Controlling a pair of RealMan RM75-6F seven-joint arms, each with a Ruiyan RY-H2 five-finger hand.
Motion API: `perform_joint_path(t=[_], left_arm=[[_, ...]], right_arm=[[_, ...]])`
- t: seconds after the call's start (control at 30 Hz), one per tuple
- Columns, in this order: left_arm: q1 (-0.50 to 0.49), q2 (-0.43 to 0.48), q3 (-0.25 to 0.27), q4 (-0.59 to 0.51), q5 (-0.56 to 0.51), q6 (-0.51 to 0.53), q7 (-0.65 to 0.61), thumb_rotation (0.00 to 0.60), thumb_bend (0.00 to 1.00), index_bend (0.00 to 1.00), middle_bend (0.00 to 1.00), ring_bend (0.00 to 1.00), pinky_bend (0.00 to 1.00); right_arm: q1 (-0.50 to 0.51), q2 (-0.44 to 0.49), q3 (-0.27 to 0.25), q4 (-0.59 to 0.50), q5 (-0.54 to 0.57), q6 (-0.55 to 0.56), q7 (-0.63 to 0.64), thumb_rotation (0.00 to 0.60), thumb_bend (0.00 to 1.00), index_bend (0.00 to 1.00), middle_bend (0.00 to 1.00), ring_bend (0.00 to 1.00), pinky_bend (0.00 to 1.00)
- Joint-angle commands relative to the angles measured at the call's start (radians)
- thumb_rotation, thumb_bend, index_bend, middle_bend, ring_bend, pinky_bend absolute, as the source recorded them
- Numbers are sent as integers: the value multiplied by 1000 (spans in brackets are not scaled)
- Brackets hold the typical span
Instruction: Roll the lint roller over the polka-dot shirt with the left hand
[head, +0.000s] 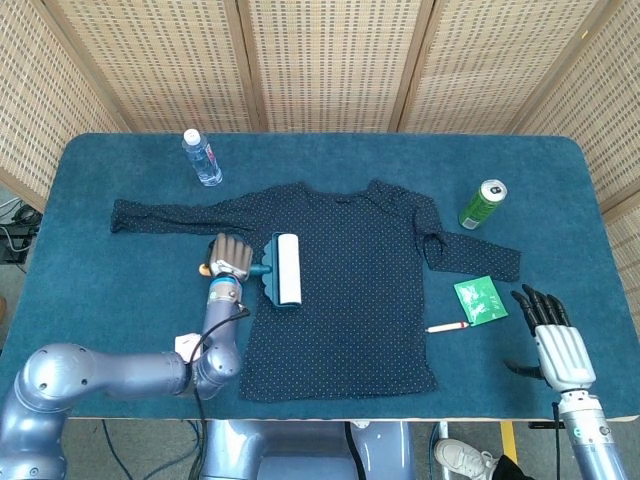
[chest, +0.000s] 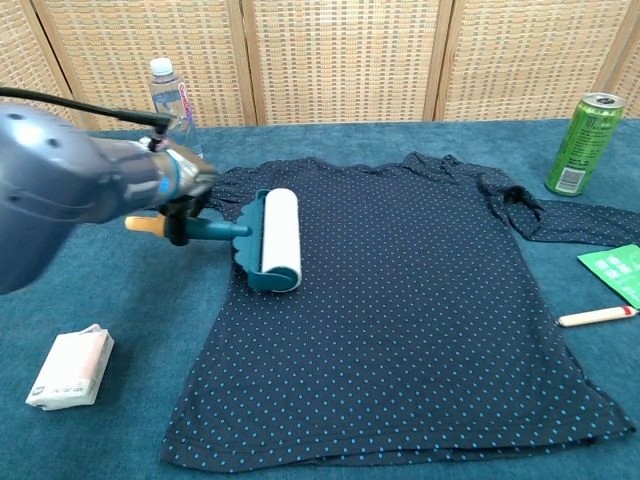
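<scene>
Gripping the teal handle of the lint roller (head: 280, 270), the left hand (head: 229, 257) sits just off the polka-dot shirt's (head: 350, 290) left edge, fingers wrapped around the handle with its orange tip poking out behind them. In the chest view the same hand (chest: 178, 190) is partly hidden by the grey forearm, while the roller (chest: 272, 240) lies with its white drum flat on the shirt (chest: 420, 320), close to the armpit of the sleeve nearest that hand.

That shirt is spread flat on the blue table (head: 100, 300), sleeves stretched out to either side. A small white packet (chest: 70, 367) rests on the cloth beyond the shirt's hem corner on the left hand's side. A water bottle (head: 203, 158) stands past the same sleeve, toward the back screen.

On the shirt's other side, a green can (head: 482, 205) stands upright near the far sleeve, a green sachet (head: 480, 299) lies just below that sleeve's cuff, and a pen (head: 446, 326) lies beside the sachet. Well away from the shirt, the right hand (head: 555, 335) hovers over the table near its edge, empty, fingers extended and slightly apart.
</scene>
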Motion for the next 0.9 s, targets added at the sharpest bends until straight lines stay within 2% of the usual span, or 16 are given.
perform_joint_path(t=[0.03, 0.2, 0.43, 0.53, 0.57, 0.63, 0.7, 0.73, 0.8, 0.87, 0.9], left_arm=[[64, 83, 49, -72, 61, -11, -73, 600, 767, 894, 895, 758, 715], [107, 147, 82, -112, 106, -29, -129, 600, 759, 899, 894, 758, 692], [169, 198, 120, -121, 254, -63, -268, 600, 728, 891, 858, 739, 654], [187, 210, 137, -120, 316, -64, -313, 600, 641, 819, 745, 659, 576], [190, 213, 142, -121, 327, -65, -319, 600, 608, 747, 667, 600, 526], [196, 223, 154, -128, 342, -71, -328, 600, 528, 531, 465, 432, 409], [197, 235, 163, -142, 333, -78, -325, 600, 442, 365, 317, 287, 324], [196, 244, 171, -154, 309, -84, -313, 600, 413, 309, 264, 240, 295], [187, 263, 177, -177, 259, -93, -290, 600, 350, 181, 94, 110, 192], [182, 269, 181, -181, 238, -95, -285, 600, 312, 124, 9, 26, 95], [183, 272, 181, -180, 237, -98, -294, 600, 290, 94, 0, 4, 47]], right_arm=[[-2, -1, -5, -8, -9, 8, -12, 600, 13, 0, 0, 0, 0], [-6, -1, -10, -20, -21, 19, -27, 600, 13, 0, 0, 0, 0], [-11, -3, -15, -34, -38, 39, -52, 600, 13, 0, 0, 0, 0], [-12, -5, -18, -37, -43, 42, -61, 600, 14, 0, 0, 0, 0], [-12, -5, -18, -37, -43, 42, -63, 600, 13, 0, 0, 0, 0], [-13, -6, -18, -38, -45, 44, -66, 600, 13, 0, 0, 0, 0], [-13, -6, -19, -39, -46, 46, -68, 600, 13, 0, 0, 0, 0], [-14, -6, -18, -39, -46, 47, -68, 600, 13, 0, 0, 0, 0], [-14, -5, -18, -40, -46, 47, -68, 600, 13, 0, 0, 0, 0], [-14, -5, -19, -40, -48, 49, -67, 600, 14, 0, 0, 0, 0], [-15, -4, -19, -41, -50, 51, -68, 600, 14, 0, 0, 0, 0]])
